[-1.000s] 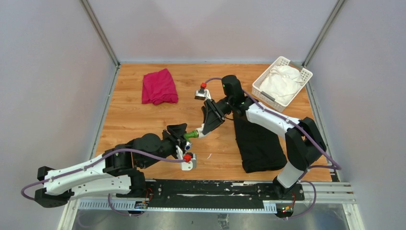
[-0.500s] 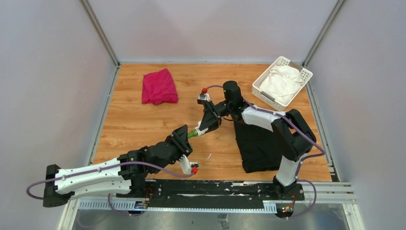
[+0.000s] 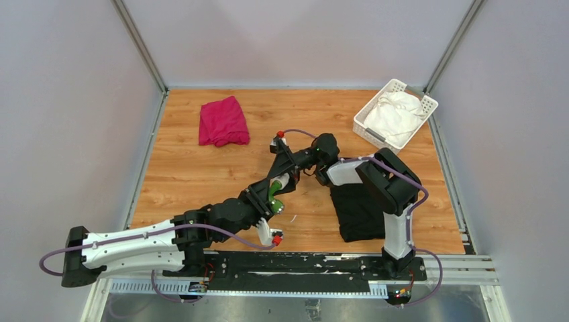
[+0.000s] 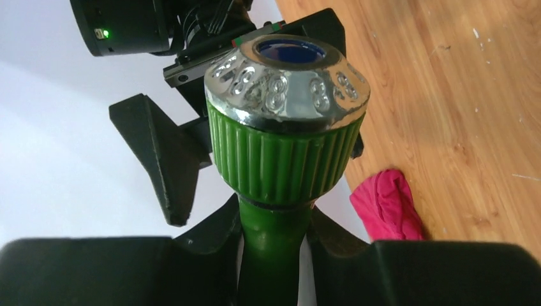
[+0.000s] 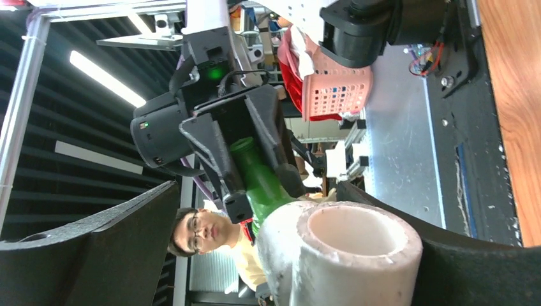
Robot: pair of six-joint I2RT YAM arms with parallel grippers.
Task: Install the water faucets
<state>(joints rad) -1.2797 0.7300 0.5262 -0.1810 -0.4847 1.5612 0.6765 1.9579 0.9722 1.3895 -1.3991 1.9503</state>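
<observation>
Two arms meet at the centre of the frame, over one green tap and one white fitting.

On the wood-grain table [image 3: 194, 174], enclosed by plain grey walls, there are one red cloth [image 3: 223, 121] at upper left, one black cloth [image 3: 362, 211] at lower right, and one white basket [image 3: 391, 86] at upper right holding one white cloth [image 3: 394, 111]. The tap [image 4: 284, 150] is raised above the table at centre: a ribbed green knob with an embossed silver cap and a blue centre. The left gripper [image 4: 274, 255] is clamped on its green stem. The fitting [image 5: 341, 255], a thick-walled white tube with an open round mouth, sits just beside the tap. It touches one finger of the right gripper [image 3: 282, 171], with a gap showing on the other side; I cannot tell whether it is gripped.
</observation>
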